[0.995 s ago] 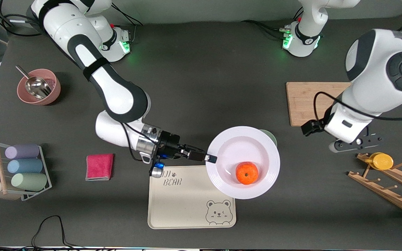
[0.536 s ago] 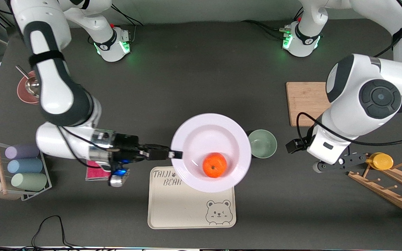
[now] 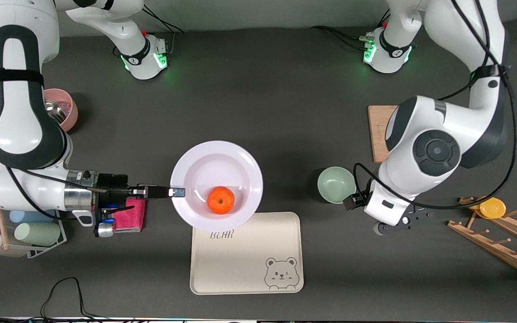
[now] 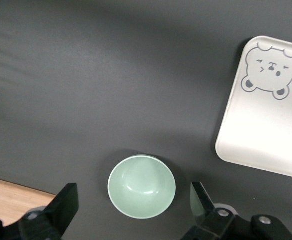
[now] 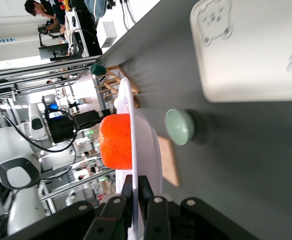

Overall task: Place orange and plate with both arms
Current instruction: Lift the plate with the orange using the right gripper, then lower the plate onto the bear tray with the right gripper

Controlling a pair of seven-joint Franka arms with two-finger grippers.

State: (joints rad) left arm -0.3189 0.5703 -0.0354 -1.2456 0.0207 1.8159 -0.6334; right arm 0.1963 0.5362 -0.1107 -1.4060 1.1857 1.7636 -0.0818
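Observation:
The white-lavender plate (image 3: 213,168) is held level in the air, partly over the edge of the beige bear tray (image 3: 246,264) that lies farther from the front camera. The orange (image 3: 221,200) rests in the plate's well. My right gripper (image 3: 176,193) is shut on the plate's rim at the side toward the right arm's end of the table. The right wrist view shows the plate (image 5: 145,145) edge-on between the fingers (image 5: 128,187), with the orange (image 5: 116,141) on it. My left gripper (image 4: 133,193) hangs open and empty above the table by the green bowl (image 4: 141,186).
The pale green bowl (image 3: 336,184) stands beside the tray, toward the left arm's end. Close to the left arm are a wooden board (image 3: 377,134) and a wooden rack (image 3: 501,240) with a yellow disc (image 3: 492,207). A pink cloth (image 3: 135,215), cup rack (image 3: 29,229) and pink bowl (image 3: 65,112) lie under the right arm.
The right arm has carried the plate with the orange toward its own end of the table, uncovering the green bowl. The left arm has swung toward the bowl.

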